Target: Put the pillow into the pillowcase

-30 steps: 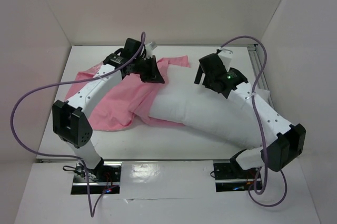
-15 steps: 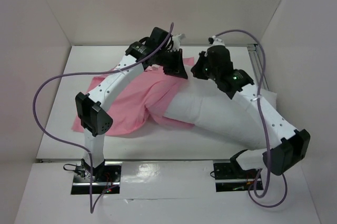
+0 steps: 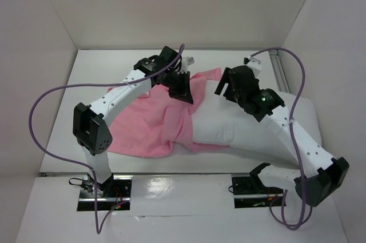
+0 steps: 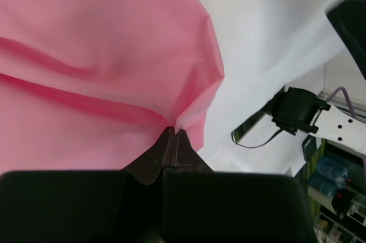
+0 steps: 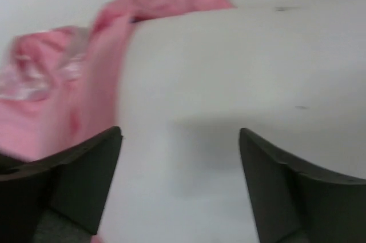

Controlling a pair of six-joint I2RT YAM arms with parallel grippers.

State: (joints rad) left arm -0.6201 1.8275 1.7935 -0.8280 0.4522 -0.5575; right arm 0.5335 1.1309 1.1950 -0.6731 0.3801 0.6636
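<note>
Insertion partly done: plump white rectangular pillow (image 3: 246, 126), 9 o'clock end seemingly inside matte pink pillowcase (image 3: 137, 126). Rim pinched by left hand (image 4: 174, 135); right hand (image 5: 180, 134) spread over pillow. Next: grip, push toward 9 o'clock.

- My left pincer (image 3: 180, 87) is clamping a fold of the pillowcase (image 3: 140, 126), and pink cloth is crowding it from six to nine o'clock.
- The pillow (image 3: 240, 124) is bulking up beneath my right pincer (image 3: 227, 87), whose fingers (image 5: 94, 168) are standing apart over it.
- Only a narrow lane is running between my two pincers.
- Bare table (image 3: 103, 63) is lying open toward ten o'clock.
- The back wall (image 3: 189, 8) is closing off twelve o'clock, and a rail (image 3: 279, 74) is hemming in two o'clock.
- A purple cable (image 3: 34, 106) is looping out at nine o'clock.
</note>
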